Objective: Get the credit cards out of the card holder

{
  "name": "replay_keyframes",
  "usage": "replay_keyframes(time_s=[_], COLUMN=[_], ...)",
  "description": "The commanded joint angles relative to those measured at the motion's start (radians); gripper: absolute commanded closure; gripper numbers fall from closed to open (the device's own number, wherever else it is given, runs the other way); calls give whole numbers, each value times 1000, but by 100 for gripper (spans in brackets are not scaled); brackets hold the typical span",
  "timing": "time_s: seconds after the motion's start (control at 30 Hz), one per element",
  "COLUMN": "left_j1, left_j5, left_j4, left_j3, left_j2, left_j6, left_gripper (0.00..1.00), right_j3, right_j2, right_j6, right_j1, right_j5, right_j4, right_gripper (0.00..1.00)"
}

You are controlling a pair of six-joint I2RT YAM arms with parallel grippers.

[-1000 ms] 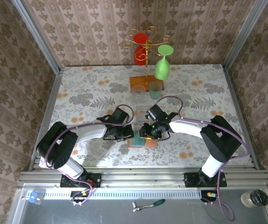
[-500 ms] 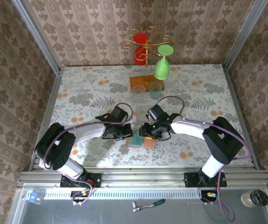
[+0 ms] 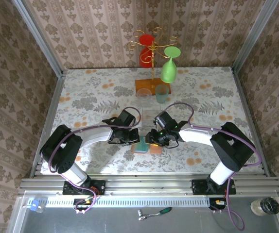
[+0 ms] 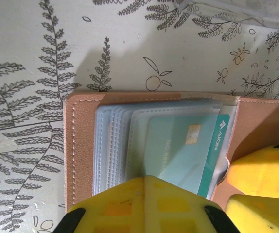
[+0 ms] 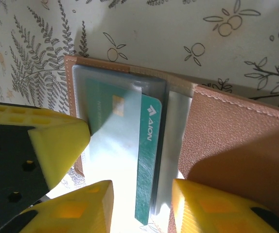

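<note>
Resting on the open card holder, the left hand is pressed together. The right hand, spread, straddles a teal credit card.

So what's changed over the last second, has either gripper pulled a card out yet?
Very little. Both arms stayed in place over the card holder. The left gripper stays shut, pressing on the pocket side. The right gripper has its jaws apart around the end of the teal card. No card is out and nothing was let go. The holder and rack have not moved.
</note>
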Motion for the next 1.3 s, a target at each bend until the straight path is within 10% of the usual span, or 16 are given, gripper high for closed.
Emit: replay_keyframes(time_s=[0.0, 1.27], left_j1=[-5, -1], left_j5=[-12, -37], left_j4=[-21, -33], left_j3=[-21, -77], left_j2=[10, -25], left_j6=[16, -17], left_gripper=[95, 95], right_j3=[-19, -89], right_j2=[-7, 75], right_j6=[23, 63], right_j1=[5, -10], right_j5=[11, -73], right_j4=[22, 236], right_gripper=[59, 91])
